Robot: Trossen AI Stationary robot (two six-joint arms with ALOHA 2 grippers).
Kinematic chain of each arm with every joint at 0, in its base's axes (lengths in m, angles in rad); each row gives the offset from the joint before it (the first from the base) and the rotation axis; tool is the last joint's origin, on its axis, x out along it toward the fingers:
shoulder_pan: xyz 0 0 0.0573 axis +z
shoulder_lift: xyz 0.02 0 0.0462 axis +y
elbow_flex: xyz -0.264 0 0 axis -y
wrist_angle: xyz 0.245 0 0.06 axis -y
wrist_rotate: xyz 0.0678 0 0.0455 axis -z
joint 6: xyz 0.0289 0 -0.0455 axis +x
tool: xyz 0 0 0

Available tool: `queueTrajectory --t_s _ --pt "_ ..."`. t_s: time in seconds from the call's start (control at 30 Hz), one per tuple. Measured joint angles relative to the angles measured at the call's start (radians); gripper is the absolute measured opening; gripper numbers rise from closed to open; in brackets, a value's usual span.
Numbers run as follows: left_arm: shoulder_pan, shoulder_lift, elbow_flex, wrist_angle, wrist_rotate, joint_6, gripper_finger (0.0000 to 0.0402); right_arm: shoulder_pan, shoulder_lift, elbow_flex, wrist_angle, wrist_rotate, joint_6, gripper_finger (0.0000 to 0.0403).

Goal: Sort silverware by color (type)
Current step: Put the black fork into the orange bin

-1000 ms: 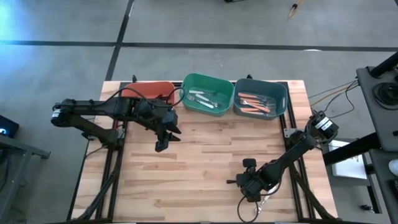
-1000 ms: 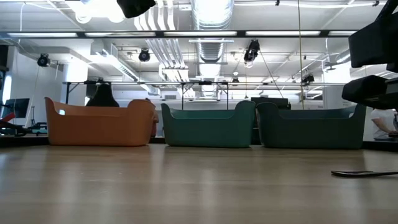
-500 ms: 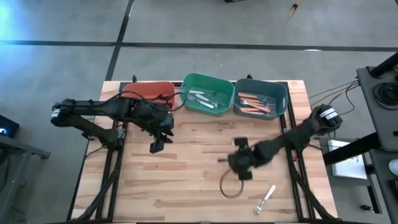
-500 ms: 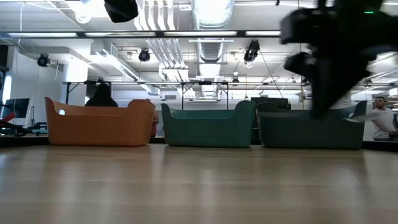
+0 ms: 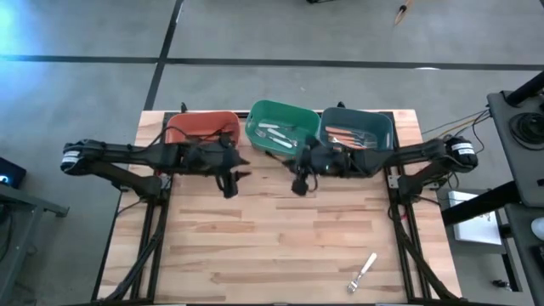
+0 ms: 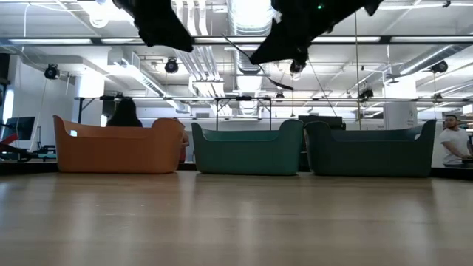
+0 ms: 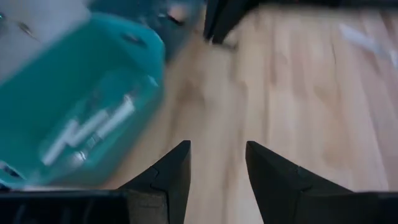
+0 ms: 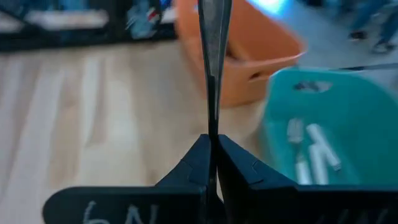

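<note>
My right gripper [image 5: 297,185] hangs over the table in front of the green bin [image 5: 280,132] and is shut on a thin black fork [image 8: 214,62], seen edge-on. My left gripper [image 5: 229,183] is open and empty in front of the red-orange bin [image 5: 204,127]; its fingers show apart in the left wrist view [image 7: 214,165]. White forks [image 5: 276,134] lie in the green bin, and orange forks [image 5: 344,140] in the teal bin [image 5: 378,127]. One white fork [image 5: 364,272] lies flat on the table near the near right corner. My right gripper pinches one end of the black fork [image 8: 212,127] between its two shut fingers [image 8: 193,162]. The fork sticks straight out past the fingertips, in line with them, toward the red-orange bin [image 8: 249,56]. It is lifted clear of the table.
The three bins stand side by side along the far edge. Both arms reach in toward the middle, their grippers close to each other. The right arm's gripper shows in the left wrist view [image 7: 217,25]. A person [image 6: 454,140] stands in the room beyond the table.
My right gripper has swept from the near right corner, beside the white fork, up and toward the far edge and the left. It is still moving, in front of the green bin. The black fork that lay on the table there has gone with it. My left gripper has shifted slightly toward the far edge.
</note>
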State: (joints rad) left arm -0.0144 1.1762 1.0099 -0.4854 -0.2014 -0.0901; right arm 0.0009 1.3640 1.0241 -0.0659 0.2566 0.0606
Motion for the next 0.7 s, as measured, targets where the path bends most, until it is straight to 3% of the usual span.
queueTrajectory --t_s 0.17,0.27,0.4,0.5,0.7 --pt "0.072 -0.087 -0.171 0.365 -0.081 -0.068 0.0136 -0.079 0.013 0.000 0.112 0.013 -0.002 0.0009" --pt "0.107 -0.120 -0.254 0.516 -0.173 -0.182 0.0136 -0.106 0.036 0.000 0.202 0.012 -0.008 0.0009" --pt "0.131 -0.113 -0.327 0.745 -0.221 -0.273 0.0136 -0.125 0.077 0.002 0.349 0.008 -0.111 0.0009" --pt "0.133 -0.071 -0.332 0.858 -0.243 -0.268 0.0136 -0.140 0.123 0.037 0.376 0.011 -0.175 0.0009" --pt "0.134 -0.001 -0.232 0.876 -0.354 -0.190 0.0136 -0.181 0.212 0.151 0.378 0.060 -0.311 0.0009"
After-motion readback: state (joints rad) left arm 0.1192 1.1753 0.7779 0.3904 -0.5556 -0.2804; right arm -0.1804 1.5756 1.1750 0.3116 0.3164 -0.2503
